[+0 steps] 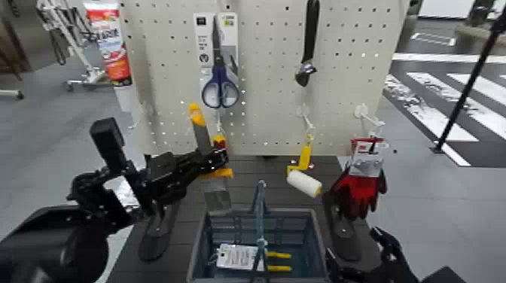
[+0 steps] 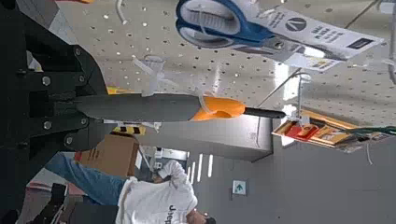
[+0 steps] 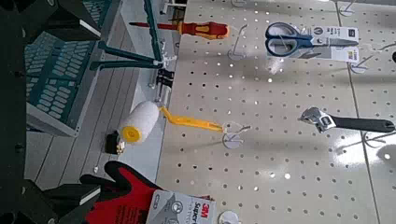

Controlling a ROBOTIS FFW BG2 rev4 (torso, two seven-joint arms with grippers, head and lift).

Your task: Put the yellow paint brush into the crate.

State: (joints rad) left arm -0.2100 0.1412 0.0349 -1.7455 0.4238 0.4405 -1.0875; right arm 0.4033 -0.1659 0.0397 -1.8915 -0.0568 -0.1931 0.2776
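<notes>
Nearest the lens: left arm, dark and bulky, reaching from the near left toward the middle. Behind everything, pegboard, hung with scissors, a wrench, a roller, a red glove and a screwdriver.

Below, at the near centre of the table: crate, handle bar upright, already holding a white tag and a couple of yellow-ended items. No brush inside.

At the near right, low beside the crate: right gripper, parked; cannot tell whether spread or closed.

Next down in size: left gripper, clamped across the brush, above the table just behind the crate's far left corner. Held roughly upright in the head view, yellow tip up near the board, yellow band and grey bristles down, close above the far rim but not over the opening. From the left wrist, seen running straight out from between the fingers.

Judged about halfway: grasp done, and seemingly off its hook, though hard to confirm. Left to do: carry forward over the opening, lower past the handle bar, release.
</notes>
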